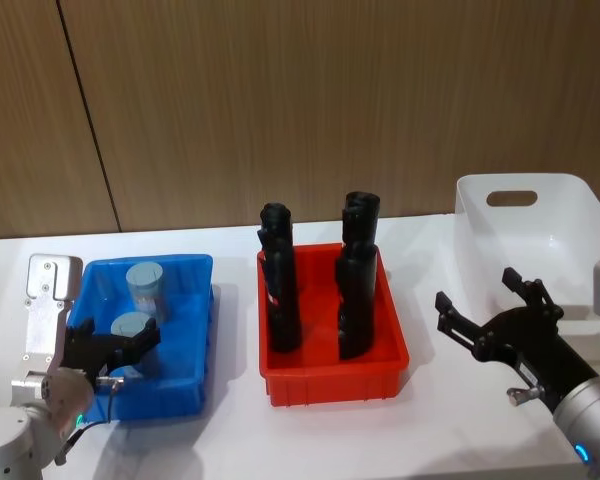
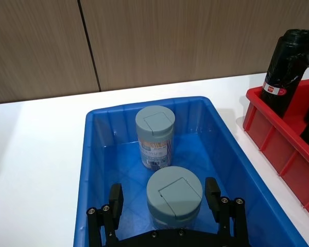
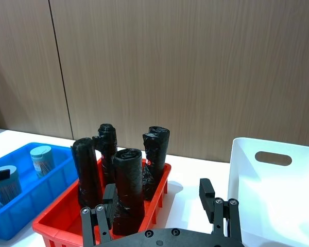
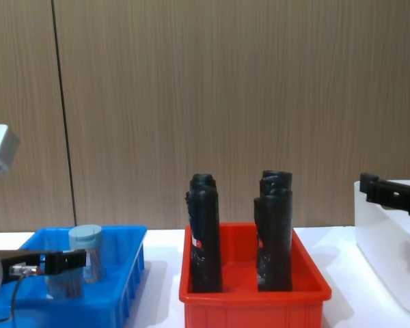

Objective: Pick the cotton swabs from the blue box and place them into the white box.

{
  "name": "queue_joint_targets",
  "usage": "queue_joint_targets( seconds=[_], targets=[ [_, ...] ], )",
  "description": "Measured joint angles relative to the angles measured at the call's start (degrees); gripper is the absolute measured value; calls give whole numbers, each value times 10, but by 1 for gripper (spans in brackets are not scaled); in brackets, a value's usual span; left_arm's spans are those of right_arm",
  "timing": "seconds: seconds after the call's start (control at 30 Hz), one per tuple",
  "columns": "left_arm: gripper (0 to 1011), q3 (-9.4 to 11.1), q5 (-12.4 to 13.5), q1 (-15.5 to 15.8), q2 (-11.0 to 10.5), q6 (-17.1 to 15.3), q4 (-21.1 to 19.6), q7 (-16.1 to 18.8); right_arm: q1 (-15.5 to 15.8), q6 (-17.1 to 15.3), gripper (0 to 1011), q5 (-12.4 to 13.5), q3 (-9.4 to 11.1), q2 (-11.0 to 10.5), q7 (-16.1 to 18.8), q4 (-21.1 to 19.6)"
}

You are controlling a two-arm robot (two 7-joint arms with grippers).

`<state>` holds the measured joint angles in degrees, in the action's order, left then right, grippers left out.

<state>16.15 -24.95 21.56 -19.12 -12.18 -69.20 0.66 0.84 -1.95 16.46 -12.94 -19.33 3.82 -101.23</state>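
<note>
White table [image 1: 230, 440] against a wood-panelled wall. At its left front, blue box [image 2: 98, 170] holding the cotton swabs [image 1: 145, 285] as two upright tubs: back tub [image 2: 155, 135] near the box's back wall, front tub [image 2: 174, 191] toward its front wall. Left gripper [image 1: 115, 342] down inside the box, jaws spread to either side of the front tub, pads [image 2: 212, 191] just beside its walls, apparently not pinching yet.

In the middle of the table, red box [image 1: 330, 380] of black rolls [image 1: 280, 290]. At the right edge, white box [image 1: 570, 215], with right gripper [image 1: 485, 302] near its front left corner, jaws spread, nothing held.

Likely risks:
- closing off-centre and tipping or spinning the round tub
- catching only the lid and losing the tub on the lift
- knocking the back tub
- clipping the blue rim or the rolls on the carry across
</note>
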Motion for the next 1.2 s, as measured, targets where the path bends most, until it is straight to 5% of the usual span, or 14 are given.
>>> queue_joint_targets(
  seconds=[0.8,1.2],
  targets=[
    [1004,-1,21,20,9,1,38,-34,0,0,1002,0,0,0,0,0],
    [717,0,28,25,12,5,47,-45,0,0,1002,0,0,0,0,0]
  ],
)
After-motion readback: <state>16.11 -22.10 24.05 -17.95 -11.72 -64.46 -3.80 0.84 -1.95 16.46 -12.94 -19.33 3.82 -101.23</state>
